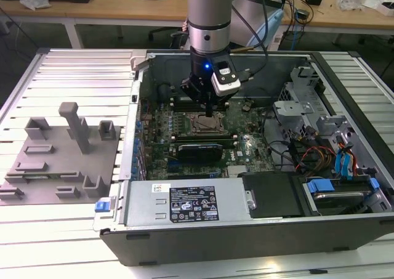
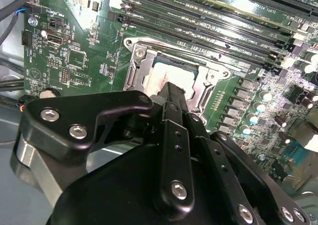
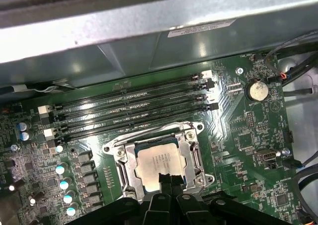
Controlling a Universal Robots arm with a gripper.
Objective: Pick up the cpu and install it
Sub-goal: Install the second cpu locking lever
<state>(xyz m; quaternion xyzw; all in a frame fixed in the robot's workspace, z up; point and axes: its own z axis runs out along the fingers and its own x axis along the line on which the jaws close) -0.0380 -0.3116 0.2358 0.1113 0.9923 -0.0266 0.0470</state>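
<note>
Hovering low over the motherboard, black gripper (image 3: 169, 181) with fingers pressed together, gripping nothing visible; lying flat in the metal socket (image 3: 191, 150) at centre frame, square silvery-white cpu (image 3: 156, 163); seating step apparently finishing; judging further moves needing slow, vertical motion.

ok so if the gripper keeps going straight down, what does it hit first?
Most likely the cpu sitting in the motherboard socket: the gripper points at its near edge. The height above it is hard to judge.

Memory slots (image 3: 134, 113) beside socket frame (image 3: 195, 158)
</note>
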